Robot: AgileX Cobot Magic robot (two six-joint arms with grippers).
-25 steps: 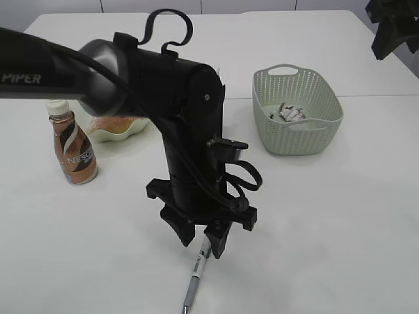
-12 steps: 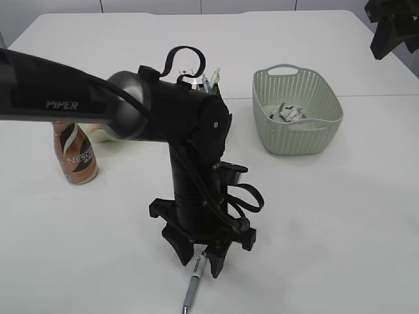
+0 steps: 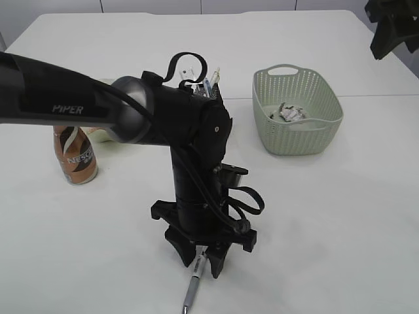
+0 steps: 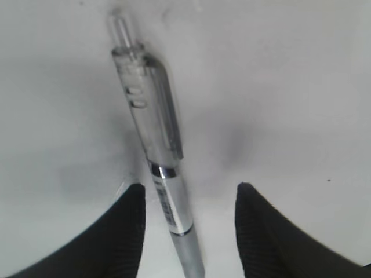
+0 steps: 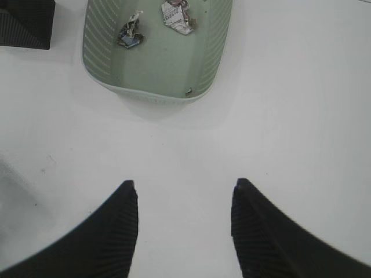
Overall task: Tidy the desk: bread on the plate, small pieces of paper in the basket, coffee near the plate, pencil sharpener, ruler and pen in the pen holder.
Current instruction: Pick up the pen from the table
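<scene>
One pen [image 4: 156, 150] btwn left gripper [image 4: 188, 231] jaws, two paper scraps [image 5: 177, 14] in basket [image 5: 156, 81]

The light is bright and even, and it seems to come from above. The white table [image 3: 340, 216] is nearly overexposed, so its surface shows little texture. Shadows are soft and pale: one grey shadow lies beside the pen [image 4: 152, 145] in the left wrist view, another under the basket [image 5: 156, 58] in the right wrist view. The left wrist view is soft, with the pen slightly out of focus. The exterior view is sharper.
</scene>
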